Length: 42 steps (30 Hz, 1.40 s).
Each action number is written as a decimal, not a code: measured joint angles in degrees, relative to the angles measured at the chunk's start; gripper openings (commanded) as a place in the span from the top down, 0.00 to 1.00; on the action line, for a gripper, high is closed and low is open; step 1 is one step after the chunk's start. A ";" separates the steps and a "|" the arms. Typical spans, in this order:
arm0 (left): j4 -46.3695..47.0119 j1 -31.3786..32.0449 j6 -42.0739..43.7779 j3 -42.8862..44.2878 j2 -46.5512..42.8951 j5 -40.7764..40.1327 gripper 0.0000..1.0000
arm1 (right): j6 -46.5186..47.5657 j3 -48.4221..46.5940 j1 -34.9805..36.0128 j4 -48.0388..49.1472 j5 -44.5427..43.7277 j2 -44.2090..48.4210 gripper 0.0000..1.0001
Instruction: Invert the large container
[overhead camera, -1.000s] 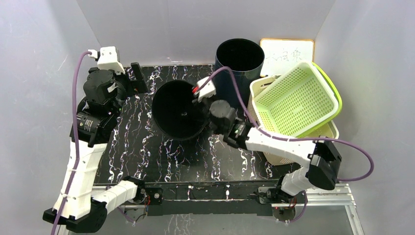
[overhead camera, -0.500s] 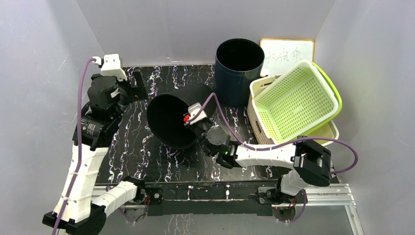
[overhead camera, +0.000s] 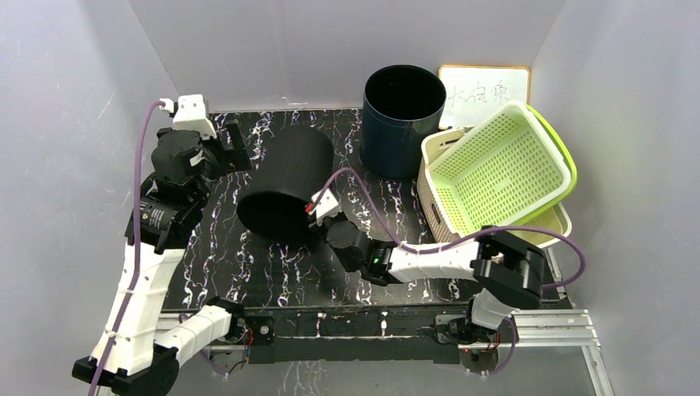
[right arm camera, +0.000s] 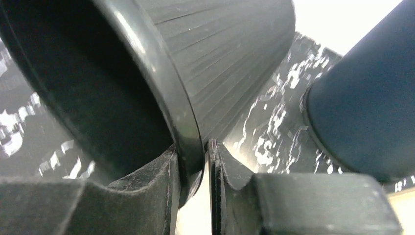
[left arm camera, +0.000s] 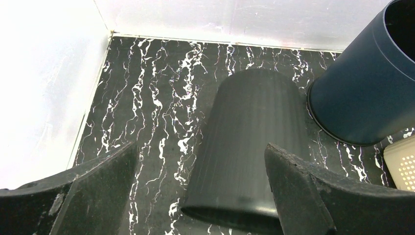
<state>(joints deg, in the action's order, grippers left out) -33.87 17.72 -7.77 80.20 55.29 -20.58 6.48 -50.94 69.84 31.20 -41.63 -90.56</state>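
The large black ribbed plastic container (overhead camera: pixel 285 186) sits left of centre on the worktop, tipped onto its side; its closed base points toward the back, and its open mouth faces the near edge; fine vertical ribs run along its tapering wall, and a smooth thickened rim rings the mouth; whether the low side of the rim touches the surface cannot be told. The right gripper (overhead camera: pixel 312 216) reaches in from the near right, its jaws opening around that rim, one inside the mouth and one outside the wall. The left gripper (overhead camera: pixel 234 142) hangs over the far left corner, jaws spread wide and grasping nothing, apart from the container.

The black white-veined marble-patterned worktop (overhead camera: pixel 248 256) is closed in by plain pale grey walls (overhead camera: pixel 289 49); a tall dark navy cylindrical bin (overhead camera: pixel 404 124) stands upright at the back, just beside the container; to the right a lime-green perforated plastic basket (overhead camera: pixel 499 169) rests tilted in a beige perforated basket (overhead camera: pixel 431 194); a white board with handwriting (overhead camera: pixel 483 87) leans behind them.
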 measured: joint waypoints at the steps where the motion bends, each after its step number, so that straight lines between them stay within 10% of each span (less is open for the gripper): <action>1: 0.00 0.00 -0.09 -0.09 0.00 0.02 0.02 | -1.18 0.26 0.07 -2.21 0.57 -1.27 0.76; 17: -0.07 0.00 -0.17 -1.66 -0.26 0.02 0.02 | -9.66 -1.46 0.22 -19.23 2.69 -1.25 0.20; 30: 2.05 0.00 -2.64 -13.90 -1.31 0.87 0.02 | -18.75 -4.94 0.22 -26.47 9.51 22.16 0.05; 42: 5.92 0.00 -5.92 -20.72 -1.33 3.63 0.02 | -41.22 -2.51 0.15 -19.26 17.31 22.91 0.09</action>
<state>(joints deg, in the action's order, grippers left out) -27.94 17.72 -13.69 59.48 53.95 -16.95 -34.74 -53.45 70.00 11.94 -24.32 -67.66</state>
